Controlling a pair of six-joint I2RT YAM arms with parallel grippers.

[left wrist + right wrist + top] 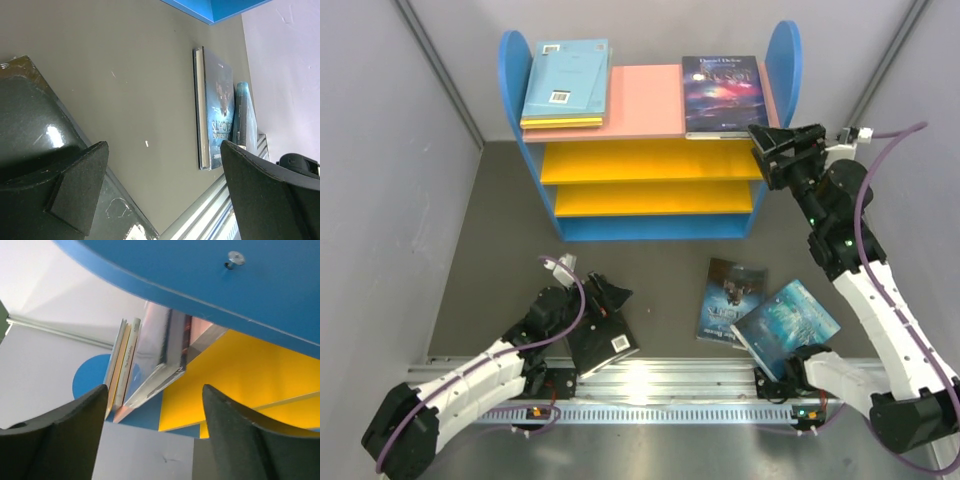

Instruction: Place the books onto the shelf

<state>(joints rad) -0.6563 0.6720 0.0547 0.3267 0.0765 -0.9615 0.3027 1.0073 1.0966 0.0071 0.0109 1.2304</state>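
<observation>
My right gripper [775,150] [155,390]: jaws released, nothing between them, just off the near right corner of the dark purple-blue paperback [723,95] [160,355]. It lies flat on the pink top board [645,100] of the blue-sided shelf [650,225]; I can read "Daniel Defoe" on the cover.

My left gripper [595,300] [165,145]: jaws spread wide, empty, over the glossy black paperback [605,340] [30,115] on the grey table [650,270]. It has a white barcode label.

The light blue paperback [567,78], with two barcode labels, tops the stack at the board's left. The dark blue paperback [730,298] [220,110] and teal paperback [787,325] [245,115] lie side by side on the table.
</observation>
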